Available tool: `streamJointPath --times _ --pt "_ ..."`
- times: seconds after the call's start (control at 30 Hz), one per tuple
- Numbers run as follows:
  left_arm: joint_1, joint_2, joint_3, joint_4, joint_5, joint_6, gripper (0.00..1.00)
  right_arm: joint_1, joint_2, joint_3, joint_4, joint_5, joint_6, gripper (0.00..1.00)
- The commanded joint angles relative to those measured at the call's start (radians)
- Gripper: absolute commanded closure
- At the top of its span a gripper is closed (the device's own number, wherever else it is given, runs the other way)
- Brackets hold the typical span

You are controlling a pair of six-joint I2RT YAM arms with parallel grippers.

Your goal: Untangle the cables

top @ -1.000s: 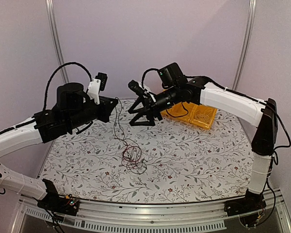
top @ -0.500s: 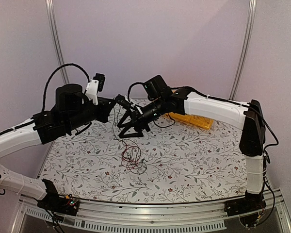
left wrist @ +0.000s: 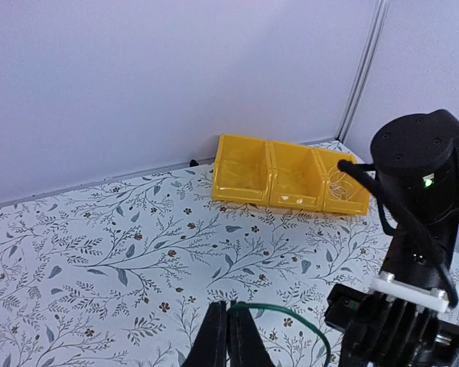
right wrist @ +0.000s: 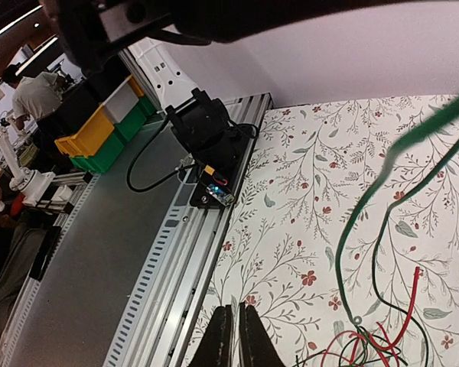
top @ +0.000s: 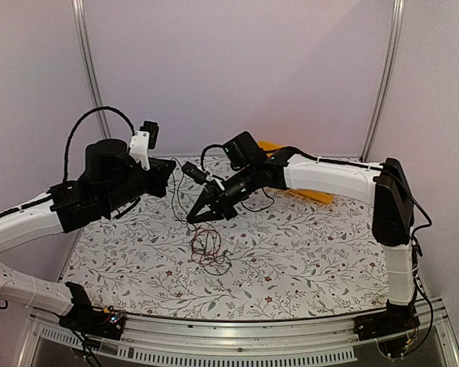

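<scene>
Floral table [top: 306, 260], cables [top: 209, 248], yellow bins [left wrist: 291, 180] behind

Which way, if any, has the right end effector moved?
Yes: the end effector went left and down, away from the bin, toward the cables.

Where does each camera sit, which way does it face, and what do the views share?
Top external: above, behind the bases, looking down at the table; left arm, right arm.
Left wrist: faces far wall and yellow bin; left gripper shut on the cables, right arm beside.
Right wrist: faces the table's near left corner; right gripper, left arm's base.
Shared: all three show the cables.
</scene>
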Motion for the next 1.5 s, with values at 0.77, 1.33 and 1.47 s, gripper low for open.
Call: streamJointPath --times 0.77,1.33,1.47 --pt "0.002 -0.054 -0.045 0.028 -0.037 -0.039 1.00 0.013 0.091 0.027 0.135 0.213 0.127 0.43" --pt "0.035 -0.002 -0.161 0.090 -0.080 -0.033 1.00 0.011 -0.236 -0.061 0.104 0.183 0.011 1.00" --pt "0.050 0.053 -0.212 0.159 -0.081 -0.036 1.00 0.004 -0.275 0.039 -0.011 0.123 -0.019 1.00"
